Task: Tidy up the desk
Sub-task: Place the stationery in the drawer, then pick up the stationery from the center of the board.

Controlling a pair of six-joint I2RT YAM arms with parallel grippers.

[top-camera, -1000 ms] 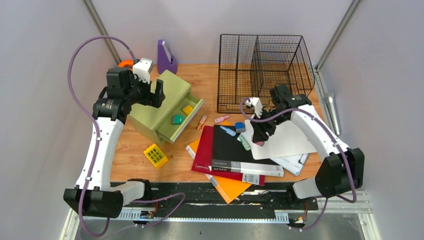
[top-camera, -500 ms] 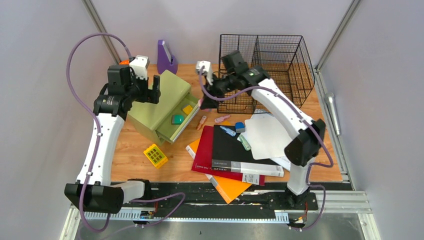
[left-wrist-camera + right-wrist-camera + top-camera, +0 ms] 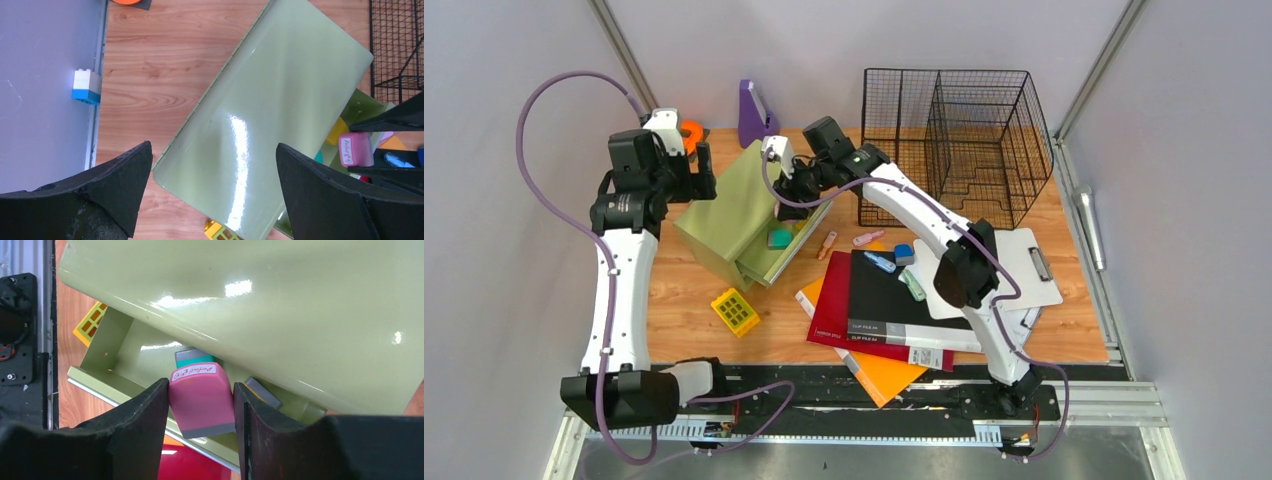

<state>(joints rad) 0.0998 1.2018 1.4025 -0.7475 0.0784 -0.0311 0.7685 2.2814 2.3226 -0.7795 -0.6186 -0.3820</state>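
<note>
Right tool [image 3: 200, 386] is clamped on a pink block [image 3: 202, 405], with one finger on each side of it. It holds the block just over the open drawer [image 3: 107, 347] of the green box [image 3: 260, 300]. A teal block [image 3: 192, 358] lies in the drawer, just in front of the pink one. A grey piece [image 3: 263, 392] lies there too, clear of the top of the box.

Left tool [image 3: 214, 155] hangs above the top of the green box. Its fingers are wide apart and nothing is between them.

The worktop [image 3: 684, 290] is the big brown wooden top under the green box, with grey walls around it. The green box sits at a slant on the left part of it. A yellow grid block [image 3: 735, 311] lies near the front of the box. A pile of folders [image 3: 879, 300], red, black and orange, lies to the right of the box, with a clipboard [image 3: 1019, 262] past them. A wire basket [image 3: 954, 130] stands to the right of the box, at the back. A purple stand [image 3: 756, 115] is just behind the box. A white and blue brick [image 3: 85, 86] sits to the left of the box, at the wall.
</note>
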